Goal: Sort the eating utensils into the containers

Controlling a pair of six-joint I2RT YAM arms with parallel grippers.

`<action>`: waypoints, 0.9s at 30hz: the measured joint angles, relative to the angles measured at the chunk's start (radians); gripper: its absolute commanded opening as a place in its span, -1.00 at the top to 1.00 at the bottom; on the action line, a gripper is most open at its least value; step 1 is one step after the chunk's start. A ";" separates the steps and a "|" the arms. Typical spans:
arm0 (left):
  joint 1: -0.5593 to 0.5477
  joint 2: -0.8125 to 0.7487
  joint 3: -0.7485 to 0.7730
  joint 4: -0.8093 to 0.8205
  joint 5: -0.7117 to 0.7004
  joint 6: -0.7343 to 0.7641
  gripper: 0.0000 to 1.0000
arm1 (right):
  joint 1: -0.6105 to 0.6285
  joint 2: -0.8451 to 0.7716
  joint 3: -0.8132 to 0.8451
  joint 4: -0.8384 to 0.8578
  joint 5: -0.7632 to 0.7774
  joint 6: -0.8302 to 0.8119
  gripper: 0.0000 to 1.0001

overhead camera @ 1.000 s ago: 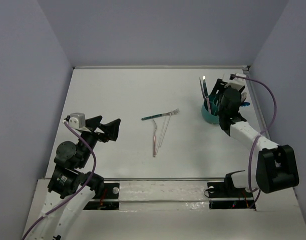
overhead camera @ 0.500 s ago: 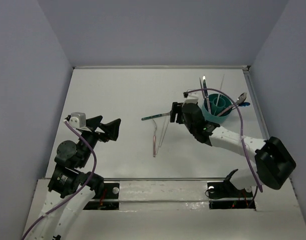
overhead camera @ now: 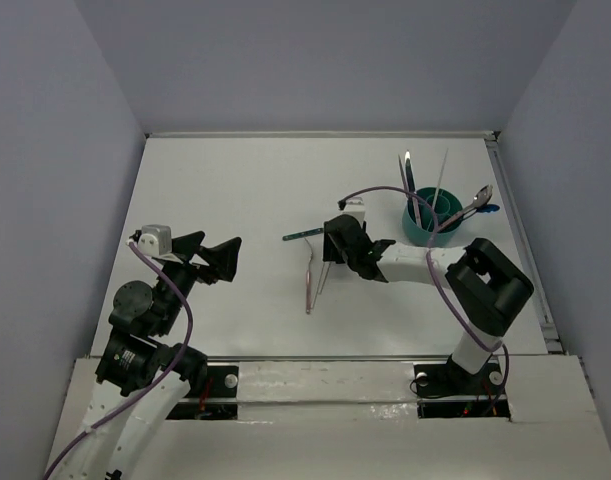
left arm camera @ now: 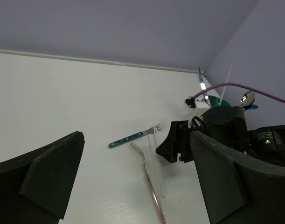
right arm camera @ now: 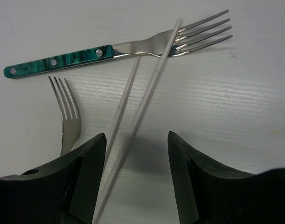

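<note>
The right tool point(right arm camera: 135, 144) is hanging open, low over the middle of the counter point(overhead camera: 235, 190), its jaws straddling two pale sticks point(right arm camera: 149, 93). The teal cup point(overhead camera: 422, 232) is standing well off to the far right. With the sticks' far ends touching the green-handled fork point(right arm camera: 63, 59), a pinch here is risking catching one stick only, or dragging that fork along.

Left gripper point(left arm camera: 136, 142) agape, green-handled fork point(left arm camera: 126, 139) beyond
</note>
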 measured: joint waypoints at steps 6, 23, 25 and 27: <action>0.000 0.000 0.000 0.000 0.000 0.000 -0.98 | 0.008 0.069 0.003 -0.004 0.003 0.038 0.20; 0.000 -0.007 0.000 0.000 0.000 0.000 -0.98 | 0.008 0.098 0.039 -0.063 0.070 0.060 0.83; 0.000 -0.007 0.000 0.000 0.000 0.000 -0.98 | 0.009 0.092 0.039 -0.084 0.082 0.058 0.98; 0.000 -0.008 0.000 0.000 0.000 0.000 -0.98 | 0.009 0.081 0.036 -0.110 0.089 0.053 1.00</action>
